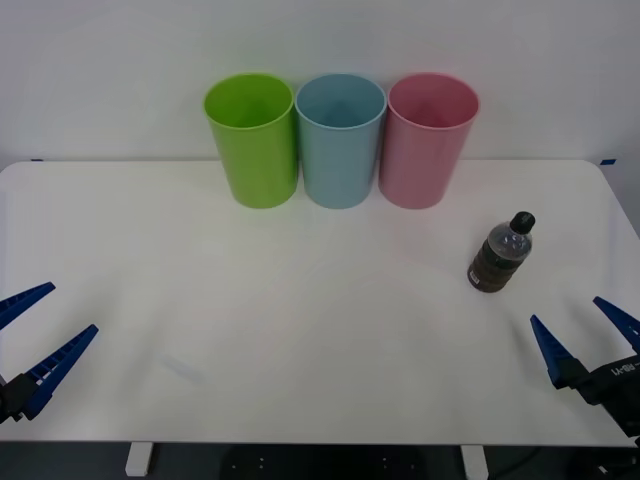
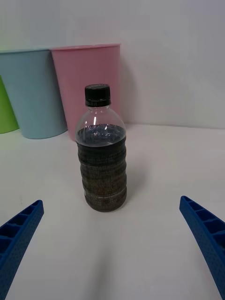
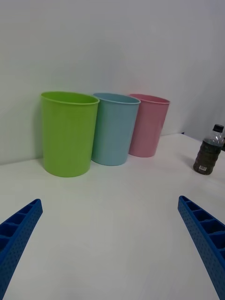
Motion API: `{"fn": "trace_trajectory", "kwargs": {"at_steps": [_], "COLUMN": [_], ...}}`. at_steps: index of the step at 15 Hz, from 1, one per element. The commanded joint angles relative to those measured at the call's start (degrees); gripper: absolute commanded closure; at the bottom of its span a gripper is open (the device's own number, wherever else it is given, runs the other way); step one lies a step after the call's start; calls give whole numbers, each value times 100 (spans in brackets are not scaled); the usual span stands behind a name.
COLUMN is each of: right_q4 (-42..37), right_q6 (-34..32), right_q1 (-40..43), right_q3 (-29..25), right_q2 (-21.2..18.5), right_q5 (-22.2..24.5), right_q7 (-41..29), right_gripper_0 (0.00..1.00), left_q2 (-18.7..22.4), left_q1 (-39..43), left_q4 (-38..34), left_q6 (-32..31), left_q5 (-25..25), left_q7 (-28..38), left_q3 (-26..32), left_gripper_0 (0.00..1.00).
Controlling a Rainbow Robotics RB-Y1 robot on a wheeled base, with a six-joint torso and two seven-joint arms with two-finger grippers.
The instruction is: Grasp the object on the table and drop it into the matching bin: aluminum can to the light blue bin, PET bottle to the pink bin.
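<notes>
Here, the PET bottle (image 1: 501,254) stands upright on the white counter (image 1: 300,330), near its right edge.
Right claw (image 1: 583,335) gapes wide just in front of it; left claw (image 1: 35,333) waits wide, far left.

1. The left end effector (image 1: 35,325) is cut by the front view's left edge; its farther finger shows as a short tip.
2. The right end effector (image 1: 585,334) runs off the front view's lower right corner, so its body is partly out of frame.
3. In the right wrist view the PET bottle (image 2: 101,154) hides part of the pink bin (image 2: 93,79), and the lime green bin (image 2: 5,112) is a sliver at the edge.
4. The bottle's label print is too small to read in the left wrist view.
5. The tabletop (image 1: 300,340) is cut at the near corners in the front view.
</notes>
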Motion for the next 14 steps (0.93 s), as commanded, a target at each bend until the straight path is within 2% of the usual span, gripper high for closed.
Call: {"fn": "trace_trajectory", "kwargs": {"at_steps": [1, 7, 14], "right_q4": [0, 8, 1010], "right_q6": [315, 878, 755], "right_q1": [-140, -438, -1308], "right_q3": [194, 564, 625], "right_q2": [79, 141, 193], "right_q5": [24, 94, 288], "right_q7": [51, 175, 262], "right_gripper_0": [0, 0, 0], "left_q2": [0, 0, 0], "left_q1": [0, 0, 0], "left_q4": [0, 0, 0], "left_q6": [0, 0, 0], "left_q5": [0, 0, 0], "left_q7": [0, 0, 0], "left_q3": [0, 0, 0], "left_gripper_0": [0, 0, 0]}}
